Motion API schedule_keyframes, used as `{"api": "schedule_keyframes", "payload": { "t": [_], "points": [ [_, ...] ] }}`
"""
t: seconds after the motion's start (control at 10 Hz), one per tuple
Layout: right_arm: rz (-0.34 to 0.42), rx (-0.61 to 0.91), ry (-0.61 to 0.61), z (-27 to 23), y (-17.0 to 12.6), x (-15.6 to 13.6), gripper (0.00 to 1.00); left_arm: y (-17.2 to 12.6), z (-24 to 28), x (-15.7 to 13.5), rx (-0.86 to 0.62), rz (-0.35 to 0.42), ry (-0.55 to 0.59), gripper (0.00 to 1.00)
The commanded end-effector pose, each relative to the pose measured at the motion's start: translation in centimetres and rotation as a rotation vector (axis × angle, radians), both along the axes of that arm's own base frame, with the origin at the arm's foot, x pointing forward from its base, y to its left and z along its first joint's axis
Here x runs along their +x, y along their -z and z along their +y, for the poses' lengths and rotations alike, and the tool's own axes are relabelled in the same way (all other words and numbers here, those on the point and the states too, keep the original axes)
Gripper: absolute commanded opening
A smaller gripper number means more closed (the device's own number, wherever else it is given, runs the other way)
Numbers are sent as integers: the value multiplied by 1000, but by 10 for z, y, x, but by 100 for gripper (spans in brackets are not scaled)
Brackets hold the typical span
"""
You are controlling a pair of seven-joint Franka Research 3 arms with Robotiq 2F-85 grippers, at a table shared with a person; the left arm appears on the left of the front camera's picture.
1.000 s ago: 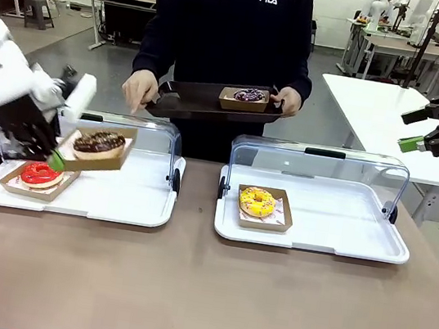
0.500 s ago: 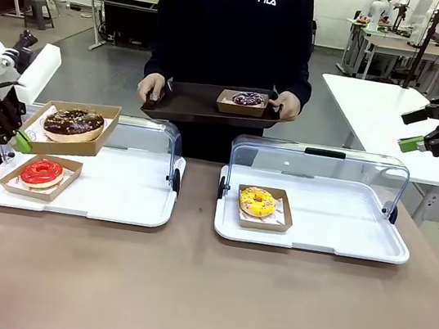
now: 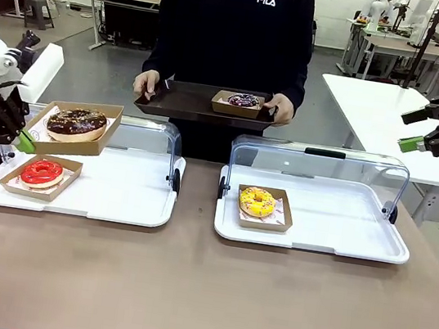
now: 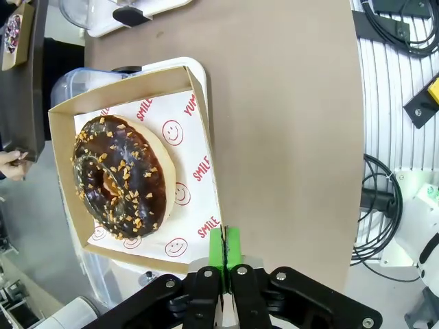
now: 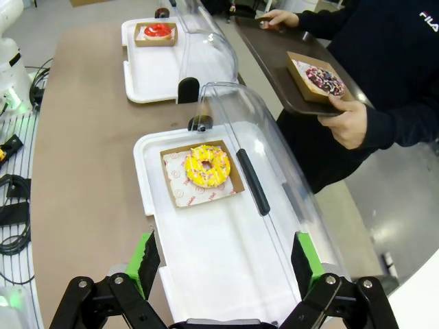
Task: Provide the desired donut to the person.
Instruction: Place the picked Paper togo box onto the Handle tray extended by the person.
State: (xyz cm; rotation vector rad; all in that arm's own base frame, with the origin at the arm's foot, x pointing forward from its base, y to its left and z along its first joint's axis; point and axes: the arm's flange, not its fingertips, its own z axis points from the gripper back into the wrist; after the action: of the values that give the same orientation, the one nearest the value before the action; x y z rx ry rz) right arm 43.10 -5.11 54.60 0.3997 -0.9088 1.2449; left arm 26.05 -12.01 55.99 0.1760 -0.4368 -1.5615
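My left gripper (image 3: 24, 141) (image 4: 224, 252) is shut on the edge of a cardboard tray holding a chocolate donut (image 3: 77, 122) (image 4: 121, 178) with nut bits, lifted above the left white tray (image 3: 131, 201). A red donut (image 3: 41, 173) (image 5: 157, 31) lies in its box below. The yellow sprinkled donut (image 3: 257, 202) (image 5: 207, 165) sits in the right white tray (image 3: 341, 232). The person (image 3: 232, 26) stands across the table holding a dark serving tray (image 3: 187, 102) (image 5: 271, 58) that carries a purple-sprinkled donut (image 3: 244, 100) (image 5: 321, 79). My right gripper (image 3: 426, 133) (image 5: 223, 264) hangs open at the far right, above the table.
Both white trays have clear hinged lids (image 3: 318, 167) raised at the back. The brown tabletop (image 3: 200, 294) in front of the trays is bare. A white side table (image 3: 385, 107) stands at the right behind my right arm.
My left gripper lifted the chocolate donut's tray up and to the left off the white tray. The person kept both hands on the serving tray and shifted it slightly left.
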Motion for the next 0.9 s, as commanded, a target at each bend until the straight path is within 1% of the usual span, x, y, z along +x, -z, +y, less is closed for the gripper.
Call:
{"api": "schedule_keyframes", "payload": {
  "t": [0.0, 0.8],
  "points": [
    [-4, 1, -10, -1, 2, 0, 100, 0, -3, 2, 0, -13, -22, 0],
    [-4, 1, -10, -1, 2, 0, 100, 0, -3, 2, 0, -13, -22, 0]
  ]
}}
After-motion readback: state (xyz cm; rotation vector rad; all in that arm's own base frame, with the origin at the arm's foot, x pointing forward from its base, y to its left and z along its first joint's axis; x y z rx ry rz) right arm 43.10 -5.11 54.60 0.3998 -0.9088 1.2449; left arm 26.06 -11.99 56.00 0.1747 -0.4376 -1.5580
